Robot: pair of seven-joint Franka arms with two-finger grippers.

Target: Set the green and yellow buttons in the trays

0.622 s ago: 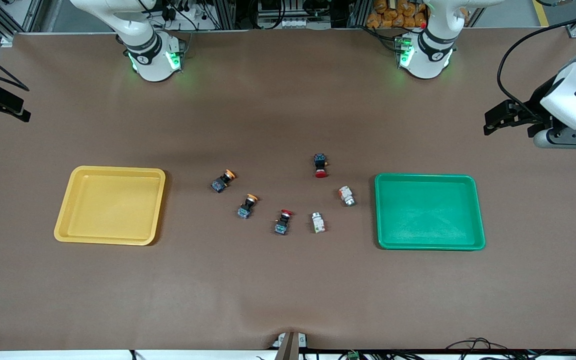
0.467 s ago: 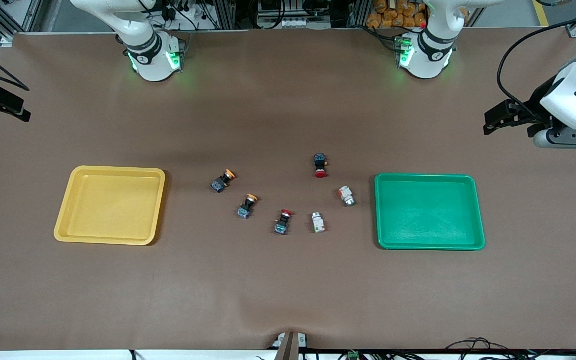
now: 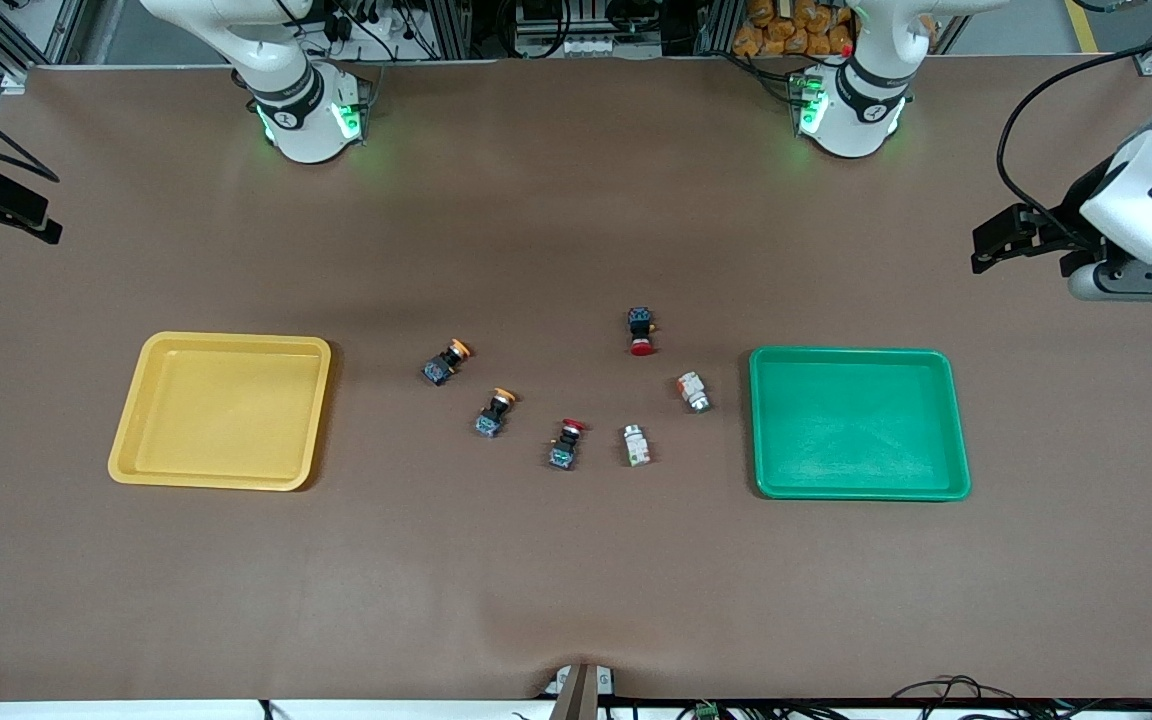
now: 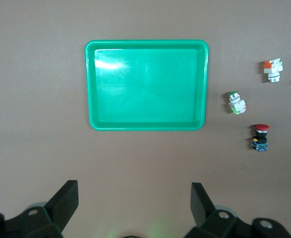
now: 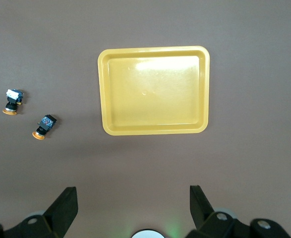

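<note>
Six loose buttons (image 3: 564,400) on the table (image 3: 576,580) between yellow tray (image 3: 136,450) and green tray (image 3: 956,420), both empty; left gripper (image 4: 134,208) and right gripper (image 5: 133,207) spread wide, empty, high above.

Left claw (image 3: 996,245) edged slightly toward left arm's table end.

Both arms are glossy white with rounded shells; each base (image 3: 308,110) carries a black ring with a small white mark and glows green at its sides. The left claw (image 4: 133,206) and right claw (image 5: 131,204) have matte black, wedge-shaped fingers spread wide on black mounts with round holes. A black cable (image 3: 1031,110) loops along the left arm's white wrist.
</note>
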